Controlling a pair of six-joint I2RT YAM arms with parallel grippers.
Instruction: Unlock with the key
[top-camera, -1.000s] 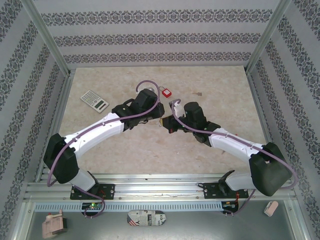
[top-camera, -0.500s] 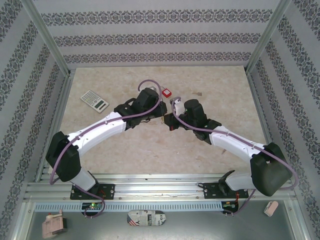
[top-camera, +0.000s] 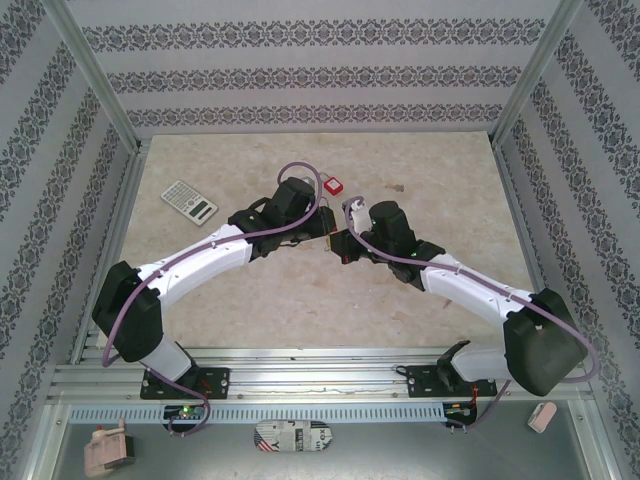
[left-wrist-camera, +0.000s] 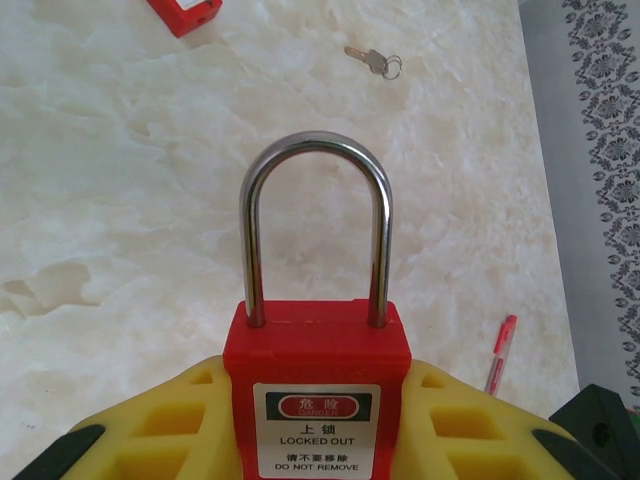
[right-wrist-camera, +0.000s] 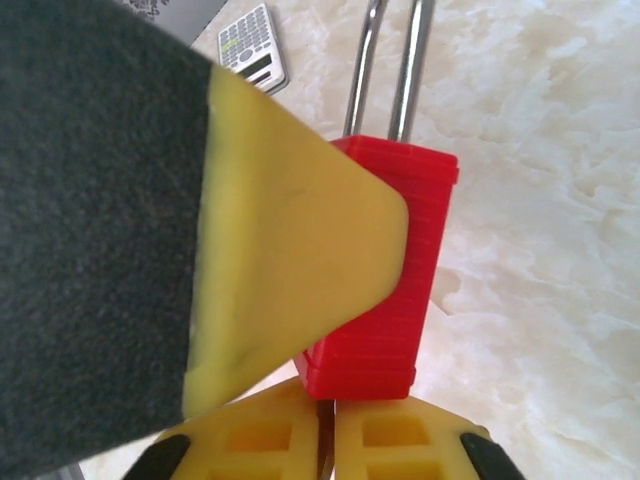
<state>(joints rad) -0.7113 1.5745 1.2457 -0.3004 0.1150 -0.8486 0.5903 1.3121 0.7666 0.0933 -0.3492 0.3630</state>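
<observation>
Red plastic padlock (left-wrist-camera: 315, 350): steel shackle with both legs seated, white "LOCKED OUT" label. It is held mid-table by the left gripper (left-wrist-camera: 318, 415), jaws clamped on its body.

Left wrist view: small silver key on a ring (left-wrist-camera: 375, 62) lies far off on the marble-patterned table (left-wrist-camera: 120, 200), with a red pen (left-wrist-camera: 500, 355) to the right.

Right wrist view: right gripper (right-wrist-camera: 325, 425) at the lock's base, jaws almost together; cannot tell if anything is between them. Grey calculator (right-wrist-camera: 252, 48) beyond.
</observation>
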